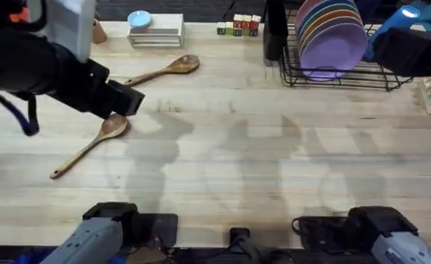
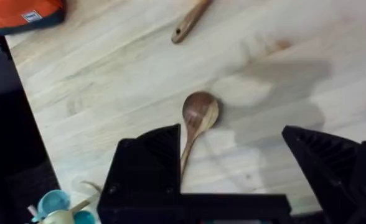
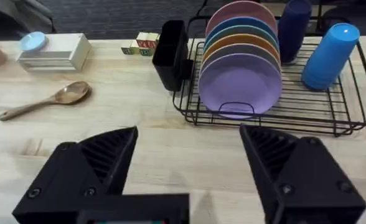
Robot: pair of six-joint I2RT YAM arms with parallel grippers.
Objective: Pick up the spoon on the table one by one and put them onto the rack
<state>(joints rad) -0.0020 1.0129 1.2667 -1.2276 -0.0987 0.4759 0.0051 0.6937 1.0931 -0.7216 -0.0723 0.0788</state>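
Observation:
Two brown wooden spoons lie on the table at the left. The nearer spoon [image 1: 91, 147] lies slanted, and its bowl [image 2: 200, 112] sits just ahead of my left gripper [image 2: 233, 171], which hovers open over it; the handle runs under the gap beside one finger [image 2: 149, 168]. In the overhead view my left gripper [image 1: 131, 106] sits right above that bowl. The farther spoon [image 1: 164, 71] lies beyond, untouched. The black wire rack [image 1: 340, 82] stands at the back right, with its tall black utensil cup [image 3: 172, 53] on the side. My right gripper [image 3: 189, 174] is open and holds nothing, near the rack [image 3: 264, 121].
Coloured plates [image 3: 239, 81] fill the rack's slots, and a blue cup [image 3: 332, 56] stands on it. A white box with a blue lid [image 1: 153, 33], small letter blocks [image 1: 237, 28] and a tan cup [image 1: 98, 31] line the back edge. An orange item [image 2: 21, 12] lies on the table's left.

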